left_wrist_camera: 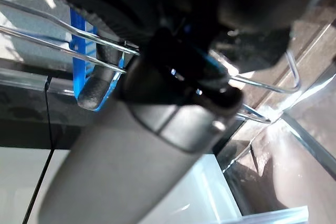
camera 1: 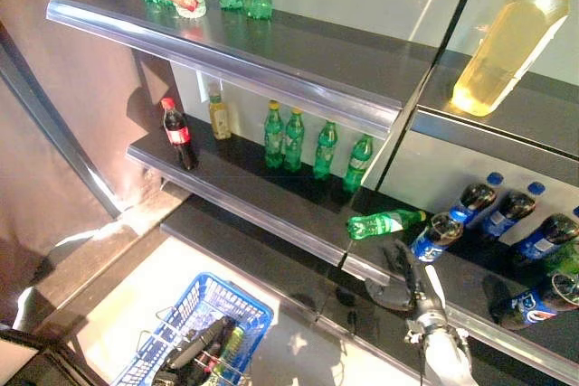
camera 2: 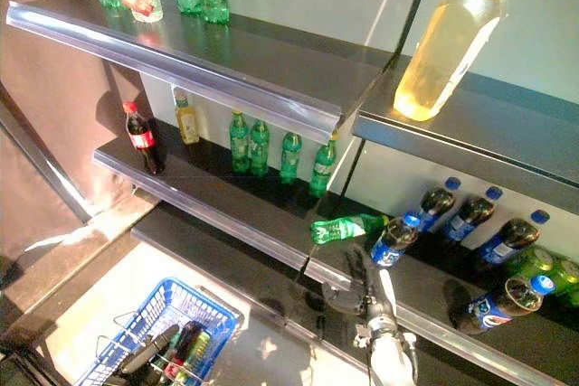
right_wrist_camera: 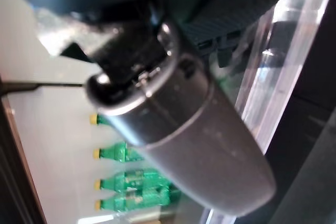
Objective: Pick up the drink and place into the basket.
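Observation:
A green drink bottle (camera 1: pixel 384 221) lies on its side on the low dark shelf (camera 1: pixel 271 214), cap pointing right. My right hand (camera 1: pixel 409 279) hovers just in front of it and a little lower, fingers straight and open, holding nothing. The blue wire basket (camera 1: pixel 237 306) hangs at the lower left above the pale floor, with a few bottles inside. My left hand (camera 1: pixel 192 350) is over the basket. In the left wrist view its fingers (left_wrist_camera: pixel 100 85) curl round the basket's wire handle (left_wrist_camera: pixel 63 48). The right wrist view shows upright green bottles (right_wrist_camera: pixel 134 174) past the hand.
Several dark bottles with blue caps (camera 1: pixel 470 210) stand right of the green one. Upright green bottles (camera 1: pixel 312 142), a cola bottle (camera 1: pixel 179 133) and a small yellow bottle (camera 1: pixel 218 115) stand further left. A large yellow drink (camera 1: pixel 511 42) stands on the upper right shelf. The shelf edges jut forward.

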{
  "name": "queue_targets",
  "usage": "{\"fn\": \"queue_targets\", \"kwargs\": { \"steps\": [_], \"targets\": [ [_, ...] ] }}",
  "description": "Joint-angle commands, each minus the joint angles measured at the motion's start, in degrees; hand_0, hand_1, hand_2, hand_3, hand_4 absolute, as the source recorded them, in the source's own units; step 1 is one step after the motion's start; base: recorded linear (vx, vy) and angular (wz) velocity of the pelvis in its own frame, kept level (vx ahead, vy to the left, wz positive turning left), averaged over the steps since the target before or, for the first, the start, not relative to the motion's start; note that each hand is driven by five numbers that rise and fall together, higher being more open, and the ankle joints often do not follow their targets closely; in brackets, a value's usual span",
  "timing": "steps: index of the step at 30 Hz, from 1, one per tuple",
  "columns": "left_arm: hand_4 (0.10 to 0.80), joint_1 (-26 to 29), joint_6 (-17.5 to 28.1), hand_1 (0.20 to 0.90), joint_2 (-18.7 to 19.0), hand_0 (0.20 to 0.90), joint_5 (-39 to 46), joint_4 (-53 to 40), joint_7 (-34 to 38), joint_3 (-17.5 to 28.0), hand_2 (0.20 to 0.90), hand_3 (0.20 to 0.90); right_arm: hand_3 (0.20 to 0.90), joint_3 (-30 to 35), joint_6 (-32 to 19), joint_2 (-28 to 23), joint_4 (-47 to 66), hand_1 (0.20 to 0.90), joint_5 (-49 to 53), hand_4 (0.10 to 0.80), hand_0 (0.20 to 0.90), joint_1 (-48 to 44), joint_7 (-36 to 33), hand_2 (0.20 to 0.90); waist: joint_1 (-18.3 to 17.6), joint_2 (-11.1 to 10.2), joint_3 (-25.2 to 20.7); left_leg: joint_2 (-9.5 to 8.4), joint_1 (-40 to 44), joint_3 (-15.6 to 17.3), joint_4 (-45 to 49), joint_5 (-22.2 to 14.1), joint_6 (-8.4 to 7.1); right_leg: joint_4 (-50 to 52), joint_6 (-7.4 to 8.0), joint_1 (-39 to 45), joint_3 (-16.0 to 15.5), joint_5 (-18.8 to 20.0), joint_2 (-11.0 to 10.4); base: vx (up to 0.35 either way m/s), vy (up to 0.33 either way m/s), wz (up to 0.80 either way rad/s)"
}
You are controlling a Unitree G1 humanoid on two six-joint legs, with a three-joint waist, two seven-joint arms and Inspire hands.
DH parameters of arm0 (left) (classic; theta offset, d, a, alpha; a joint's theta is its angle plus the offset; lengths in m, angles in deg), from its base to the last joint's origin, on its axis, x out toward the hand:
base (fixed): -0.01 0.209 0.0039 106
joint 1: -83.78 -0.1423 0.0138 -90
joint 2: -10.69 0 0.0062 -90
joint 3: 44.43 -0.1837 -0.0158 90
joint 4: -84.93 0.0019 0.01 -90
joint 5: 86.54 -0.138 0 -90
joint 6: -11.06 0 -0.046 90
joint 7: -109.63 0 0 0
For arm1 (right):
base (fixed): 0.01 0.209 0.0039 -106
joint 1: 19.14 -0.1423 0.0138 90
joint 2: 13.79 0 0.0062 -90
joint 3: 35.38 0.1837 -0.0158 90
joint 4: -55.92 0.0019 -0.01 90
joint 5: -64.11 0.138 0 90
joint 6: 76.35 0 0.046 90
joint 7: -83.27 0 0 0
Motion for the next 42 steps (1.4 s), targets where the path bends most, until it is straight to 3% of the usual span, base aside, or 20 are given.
{"fn": "queue_targets", "kwargs": {
  "steps": [1, 12, 23, 28, 36, 42],
  "targets": [
    [0.100, 8.8, 7.6, 0.300, 0.1, 0.300, 1.7, -12.1, -8.1, 3.2, 0.300, 0.200, 0.900, 3.5, -8.8, -4.6, 8.3, 0.900, -2.8, 0.800, 0.900, -3.6, -0.6, 0.900, 1.7, 4.8, -0.1, -2.92, 4.7, -3.4, 0.5, -9.1, 2.62, 1.0, -2.72, -3.1, -3.1, 2.7, 4.4, 0.000, 0.000, 0.00],
    [0.100, 7.6, 7.3, 0.300, 0.4, 0.300, 2.7, -14.3, -7.9, 2.0, 0.300, 0.200, 0.900, 1.5, -11.3, -7.8, 16.3, 0.900, -5.6, 0.800, 0.900, -3.1, -0.8, 0.900, 1.8, 5.0, 0.1, -2.94, 4.6, -3.7, 0.5, -9.2, 2.56, 0.8, -2.44, -3.2, -3.0, 2.7, 4.1, 0.000, 0.000, 0.00],
    [0.100, 6.9, 7.9, 0.300, 0.7, 0.300, 3.5, -15.3, -7.8, 0.1, 0.300, 0.200, 0.900, -4.4, -10.8, -10.4, 18.9, 0.900, -6.5, 0.800, 0.900, -1.7, 8.3, 0.900, 2.3, 4.6, 0.2, -2.85, 4.4, -4.1, 0.5, -8.9, 2.37, 0.9, -2.37, -3.0, -3.6, 2.6, 3.9, 0.000, 0.000, 0.00],
    [0.100, 7.4, 8.5, 0.300, 1.3, 0.300, 4.3, -14.3, -8.1, -0.7, 0.300, 0.200, 0.900, -7.6, -9.2, -11.4, 17.4, 0.900, -6.1, 0.800, 0.900, -2.4, 12.7, 0.900, 2.6, 4.6, 0.2, -2.79, 4.3, -4.3, 0.5, -8.6, 2.20, 0.8, -2.39, -2.8, -3.9, 2.6, 3.9, 0.000, 0.000, 0.00],
    [0.100, 7.6, 8.8, 0.300, 1.9, 0.300, 4.9, -13.9, -8.3, -1.7, 0.300, 0.200, 0.900, -10.0, -6.8, -12.5, 14.7, 0.900, -6.5, 0.800, 0.900, -2.6, 14.2, 0.900, 3.1, 4.4, 0.5, -2.70, 4.3, -4.6, 0.5, -8.3, 1.97, 1.0, -2.35, -2.7, -4.5, 2.6, 3.7, 0.002, 0.000, 0.00],
    [0.100, 8.0, 9.0, 0.300, 2.4, 0.300, 4.9, -11.8, -9.0, -1.6, 0.300, 0.200, 0.900, -10.9, -4.0, -11.4, 5.6, 0.900, -6.5, 0.800, 0.900, -1.8, 17.2, 0.900, 3.1, 4.3, 0.5, -2.64, 4.4, -4.6, 0.5, -8.3, 1.70, 1.2, -2.33, -2.4, -5.1, 2.6, 3.6, 0.012, -0.002, 0.03]
  ]
}}
